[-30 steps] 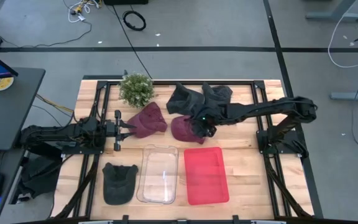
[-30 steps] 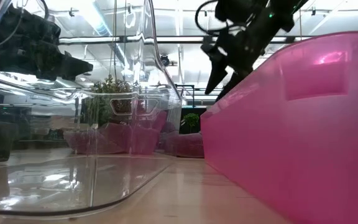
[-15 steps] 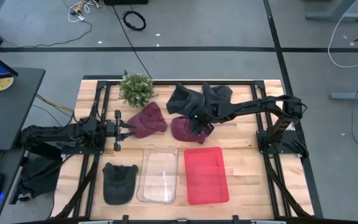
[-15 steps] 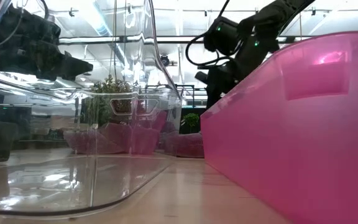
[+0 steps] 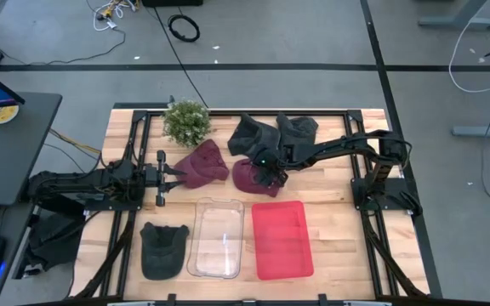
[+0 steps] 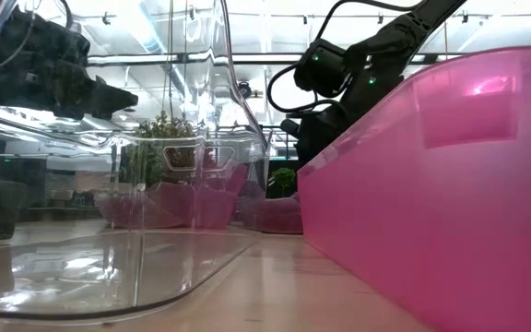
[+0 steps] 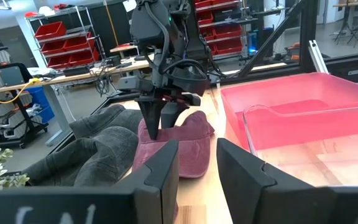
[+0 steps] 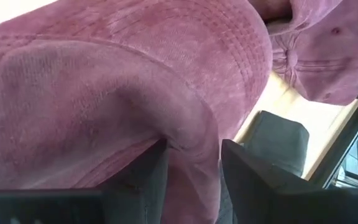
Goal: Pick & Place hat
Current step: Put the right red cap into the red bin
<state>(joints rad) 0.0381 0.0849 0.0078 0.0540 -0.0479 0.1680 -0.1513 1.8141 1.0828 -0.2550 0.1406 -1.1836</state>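
Maroon cloth now sits between the right gripper's (image 5: 266,176) parted jaws, lowered within the last second onto the hat (image 5: 249,177) mid-desk, so closing seems next.

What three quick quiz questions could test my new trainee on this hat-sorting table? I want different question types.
1. True or false: the right gripper is down at a maroon hat.
2. Which sits nearer the dark cap: clear bin or pink bin?
3. Fill in: the left gripper waits beside the other ___ hat.

Key: 1 true. 2 clear bin. 3 maroon.
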